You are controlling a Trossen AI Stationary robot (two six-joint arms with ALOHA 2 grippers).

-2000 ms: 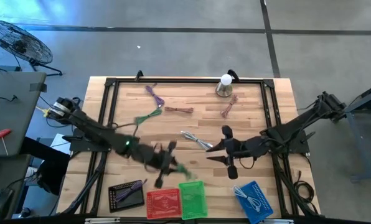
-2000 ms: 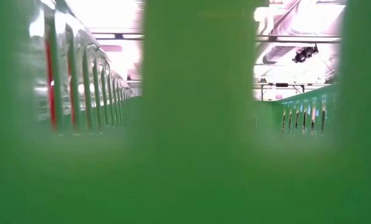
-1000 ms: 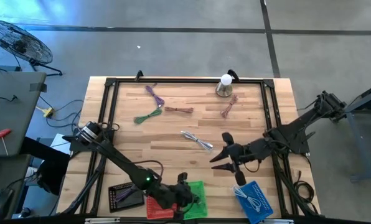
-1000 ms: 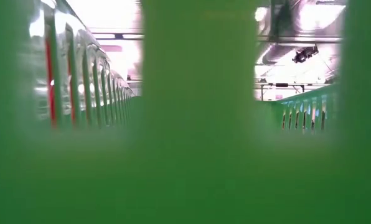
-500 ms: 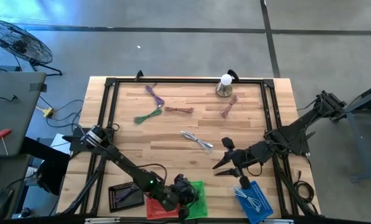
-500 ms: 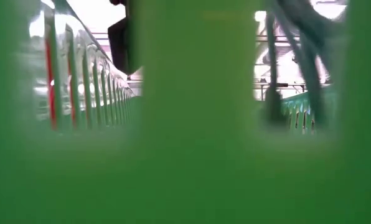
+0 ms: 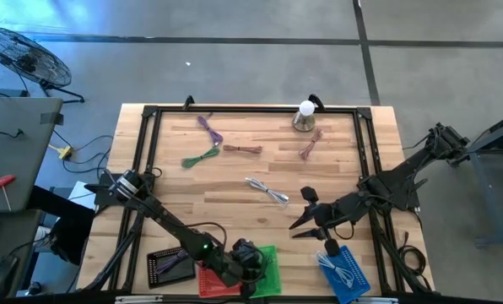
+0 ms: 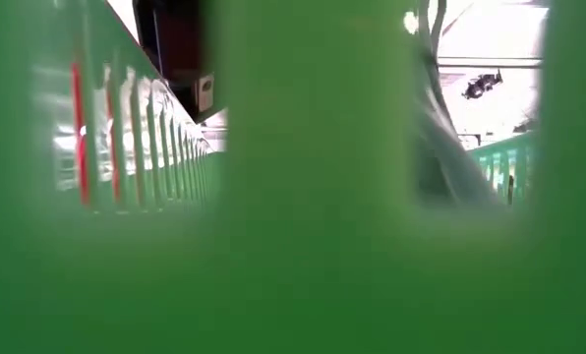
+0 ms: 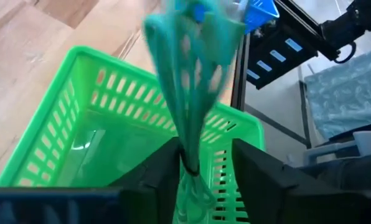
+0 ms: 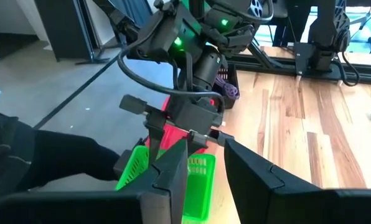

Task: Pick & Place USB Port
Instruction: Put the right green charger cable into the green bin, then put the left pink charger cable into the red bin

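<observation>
A black slotted basket [image 7: 169, 263] holding a purple bundle is seen at the near left of the slatted wooden table [image 7: 235, 181], with a red basket [image 7: 211, 279] beside it and then a green basket [image 7: 269, 268] of thin moulded plastic with slotted walls. The left gripper [image 7: 250, 260] is poised above the green basket, and its dark fingers [image 9: 153, 169] are opening to release a green cable bundle [image 9: 192, 81], a looped hank of glossy cord tied at the waist, which is between the fingertips and over the basket's open interior, as shown in the left wrist view. Whether the bundle touches the basket floor cannot be told. Further right, a silver-white cable bundle [image 7: 267, 191] lies loose on the boards at mid-table. The right gripper [image 7: 309, 218] is held well above the table beyond it, its two fingers spread wide with nothing between them. A blue basket [image 7: 344, 270] containing white cable stands at the near right. Along the far side are scattered purple [image 7: 208, 127], green [image 7: 200, 157] and reddish-brown [image 7: 243, 149] cable bundles, and a metal bell-shaped object [image 7: 304, 116] stands at the far edge.
</observation>
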